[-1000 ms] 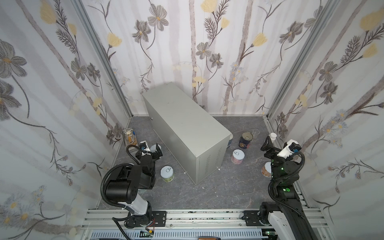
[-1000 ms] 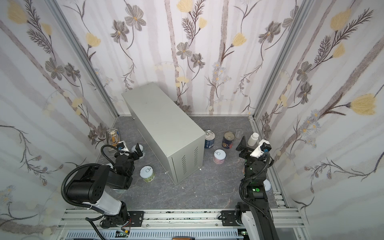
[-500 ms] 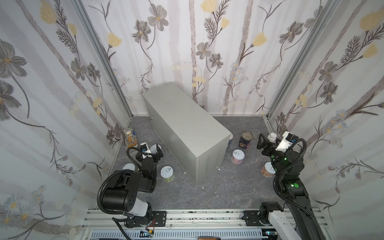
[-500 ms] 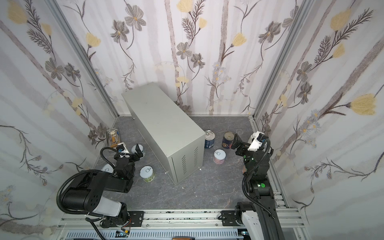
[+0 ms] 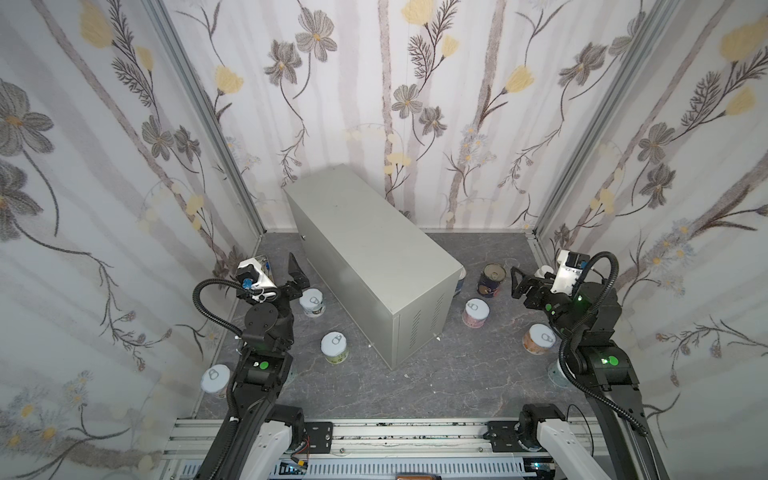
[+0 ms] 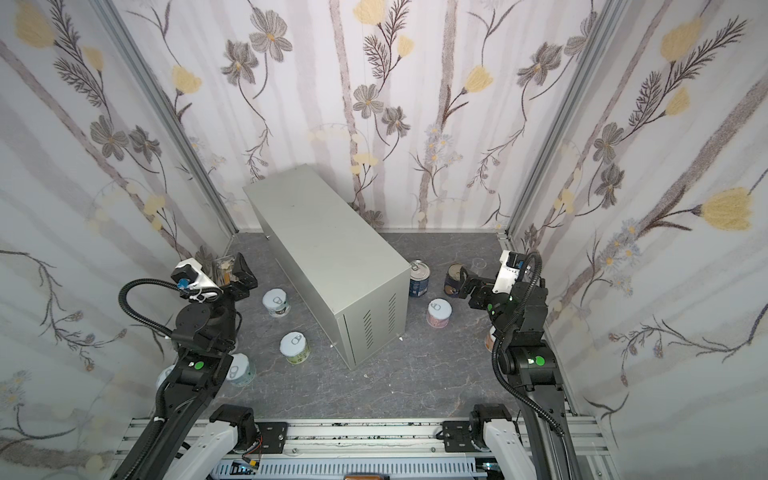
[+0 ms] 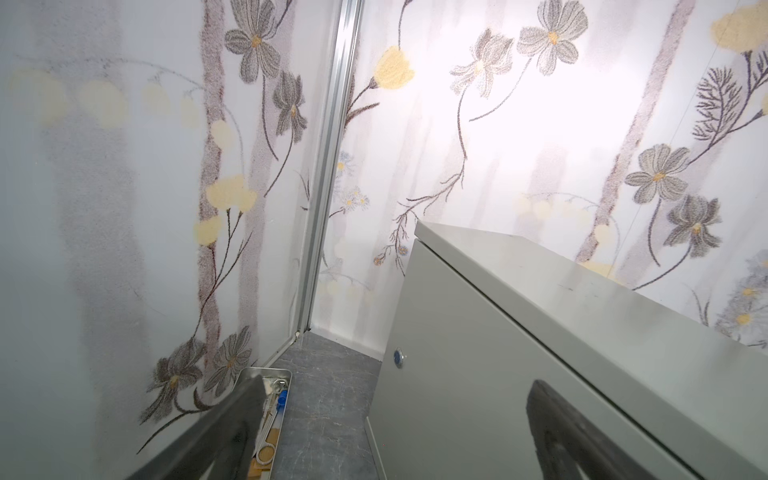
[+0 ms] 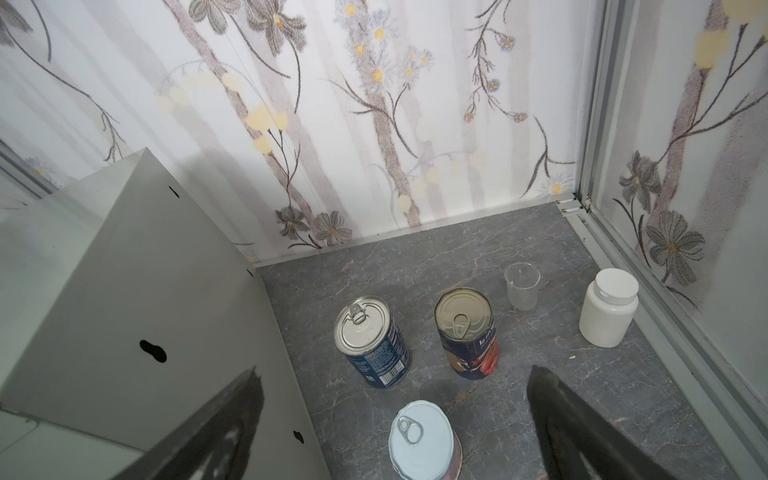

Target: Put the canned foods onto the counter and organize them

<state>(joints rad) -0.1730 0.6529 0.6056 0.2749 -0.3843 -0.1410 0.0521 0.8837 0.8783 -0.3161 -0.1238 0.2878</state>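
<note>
A walled cell with flowered wallpaper and a dark marbled floor (image 5: pixel 415 374), seen from above.

- **Far left:** a wall-side can (image 5: pixel 215 379) stood upright beside the left arm.
- **Left gripper:** the left gripper (image 5: pixel 296 277) hung spread wide and empty, between a metal tin (image 6: pixel 222 270) by the wall and the counter (image 5: pixel 374 249).
- **Left of the counter:** a pale can (image 5: pixel 311 300) stood just beside that gripper, and a green-labelled can (image 5: pixel 333 344) stood nearer the rail.
- **Centre:** the grey counter lay diagonally, and no can stood on its top.
- **Right of the counter:** a blue tall can (image 6: pixel 419 278), a dark tall can (image 5: pixel 492 280) and a pink can (image 5: pixel 476 312) stood upright on the floor.
- **Right gripper:** the right gripper (image 5: pixel 516 284) pointed toward the dark tall can, jaws wide apart and holding nothing.
- **Under the right arm:** an orange can (image 5: pixel 538 338) sat close beneath it.
- **Far right:** a glass cup (image 8: pixel 522 286) and a white bottle (image 8: pixel 609 307) stood beyond the tall cans.

The likely risks were these. The wide-open right fingers could have tipped the cup or the blue tall can while closing in. The right arm could have knocked the orange can. An off-centre pinch on a smooth round can could have slipped. A can lifted too low could have struck the counter's edge.
</note>
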